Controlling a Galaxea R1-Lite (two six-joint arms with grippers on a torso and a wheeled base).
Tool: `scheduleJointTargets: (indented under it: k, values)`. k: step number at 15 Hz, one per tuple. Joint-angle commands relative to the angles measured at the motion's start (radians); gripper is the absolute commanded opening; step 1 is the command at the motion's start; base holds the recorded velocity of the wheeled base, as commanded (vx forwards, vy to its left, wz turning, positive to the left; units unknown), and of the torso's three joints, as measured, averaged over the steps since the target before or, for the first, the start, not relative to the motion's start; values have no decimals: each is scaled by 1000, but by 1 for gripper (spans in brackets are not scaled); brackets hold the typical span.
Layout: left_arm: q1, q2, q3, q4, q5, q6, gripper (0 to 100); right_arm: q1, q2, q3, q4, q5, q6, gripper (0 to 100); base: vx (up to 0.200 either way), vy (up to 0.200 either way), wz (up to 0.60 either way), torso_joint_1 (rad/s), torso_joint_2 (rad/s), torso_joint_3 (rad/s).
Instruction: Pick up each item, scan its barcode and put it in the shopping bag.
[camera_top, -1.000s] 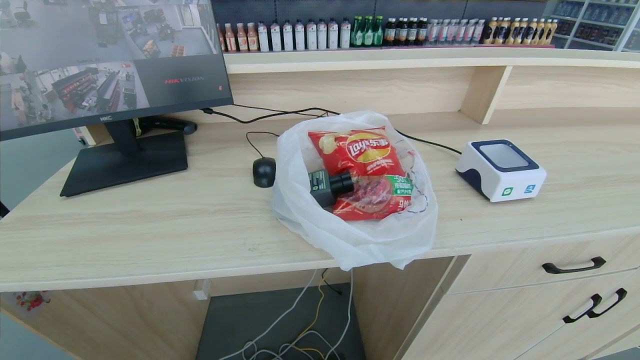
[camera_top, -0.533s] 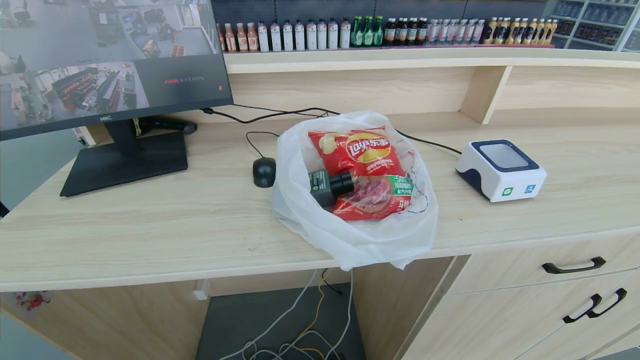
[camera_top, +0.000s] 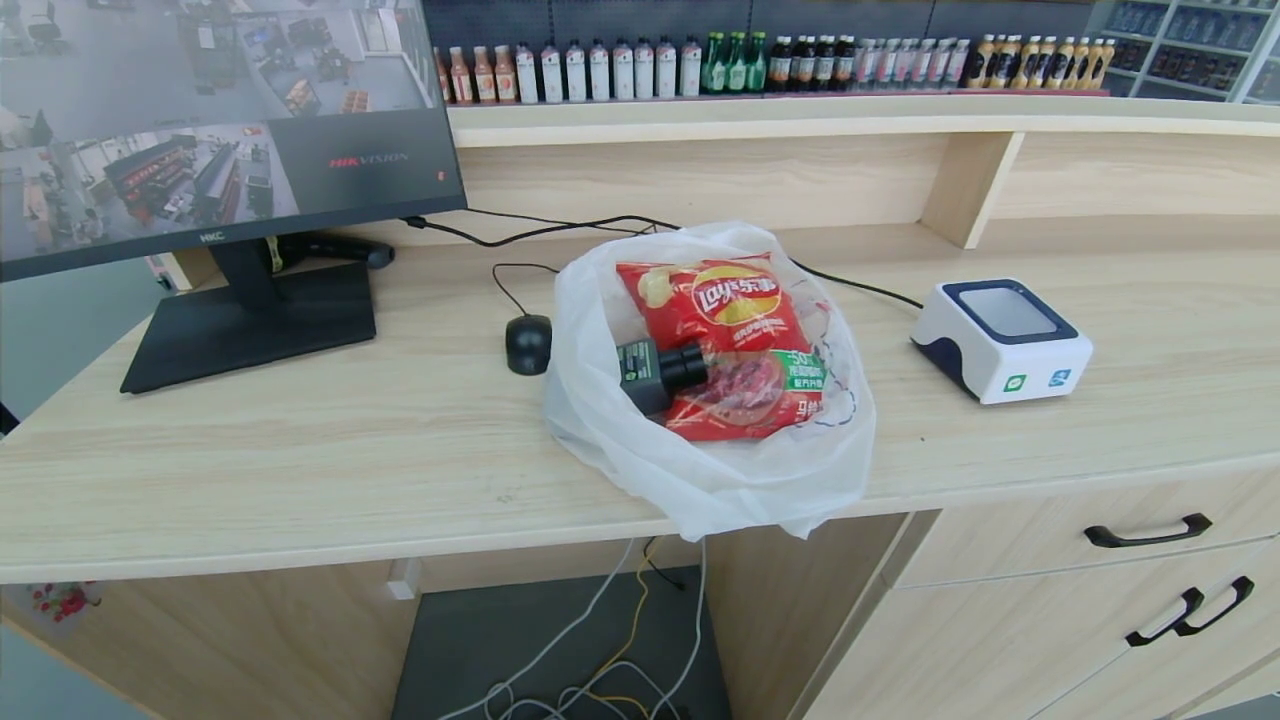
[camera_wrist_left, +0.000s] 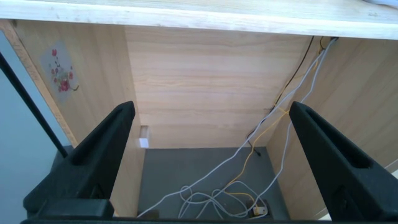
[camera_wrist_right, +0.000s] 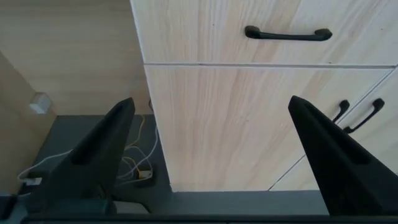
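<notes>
Shopping bag (camera_top: 700, 480) sits on the counter (camera_top: 300, 470), up above both grippers, with the chips (camera_top: 715, 305) and a dark bottle (camera_top: 662, 372) inside, so I'd guess the job's basically wrapped. Left gripper (camera_wrist_left: 211, 115) and right gripper (camera_wrist_right: 211, 109) both hang low, fingers spread wide, holding nothing. If either one lifts, back out first: counter lip overhead, cables (camera_wrist_left: 283, 115) ahead of the left, drawer handle (camera_wrist_right: 287, 33) ahead of the right.
</notes>
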Motion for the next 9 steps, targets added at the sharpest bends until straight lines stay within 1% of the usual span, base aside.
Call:
scheduleJointTargets:
  k: [1,2,3,5,6,9]
  values:
    - [0,0,0,0,0,1,100,11,-57,2,-3,-4,-20,100,0,0,0,0,0,0]
    - [-2,0,0,0,2,4,100,-7,-80,0,1,-28,34,100,0,0,0,0,0,0]
    - [0,0,0,0,0,4,100,-7,-78,0,1,-86,86,100,0,0,0,0,0,0]
    - [-2,0,0,0,0,6,100,-6,-78,0,1,-74,17,100,0,0,0,0,0,0]
    - [0,0,0,0,0,4,100,-6,-80,0,1,-71,38,100,0,0,0,0,0,0]
    - [0,0,0,0,0,1,100,-6,-78,0,1,-71,29,100,0,0,0,0,0,0]
